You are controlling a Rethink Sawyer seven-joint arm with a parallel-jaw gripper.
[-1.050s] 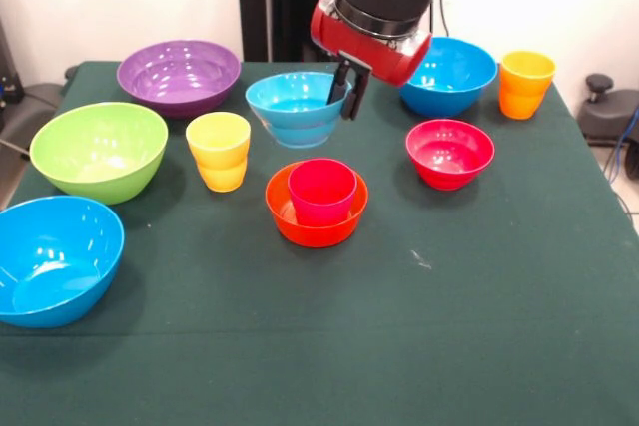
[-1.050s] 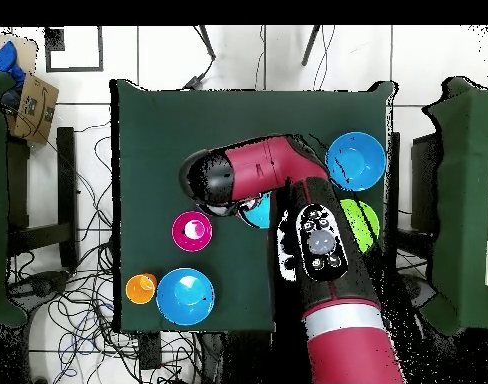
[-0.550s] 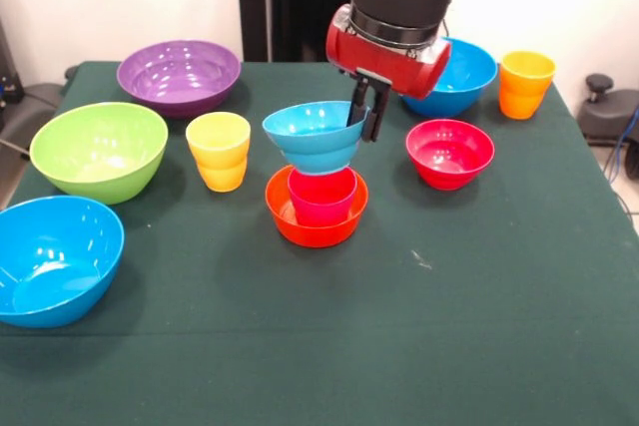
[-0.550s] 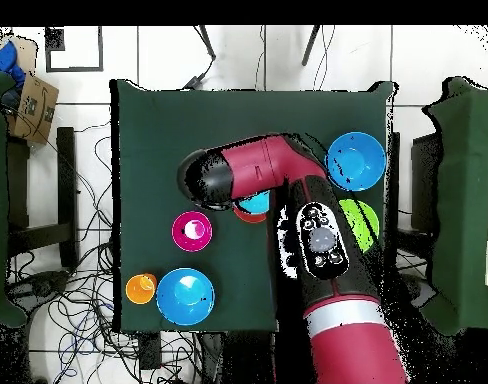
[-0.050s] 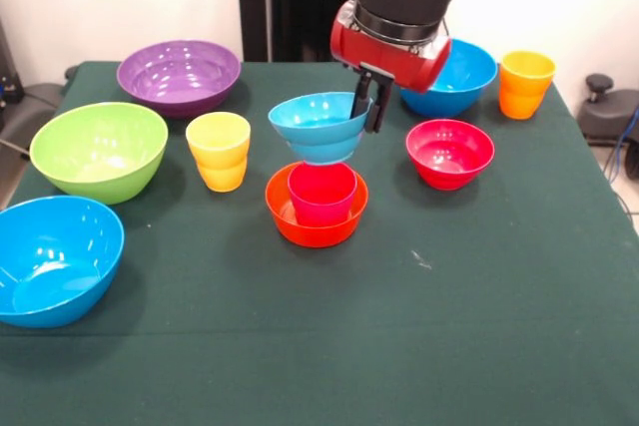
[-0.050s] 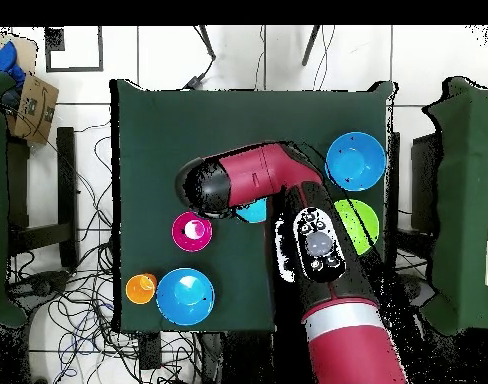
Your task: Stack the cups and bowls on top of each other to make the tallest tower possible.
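Above the red-pink cup [image 5: 321, 193], glossy light blue bowl [image 5: 319, 126], hand-gripped [image 5: 367, 112].

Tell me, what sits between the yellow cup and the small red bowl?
In the front view, the orange bowl holding the red-pink cup, with the light blue bowl held just above by the end effector.

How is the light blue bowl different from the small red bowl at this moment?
The light blue bowl is held in the air by the tool, which grips its rim; the small red bowl stands on the table. The light blue bowl hangs just above the red-pink cup inside the orange bowl; the small red bowl has nothing beneath it but the table. Both are glossy, empty, upright and similar in size.
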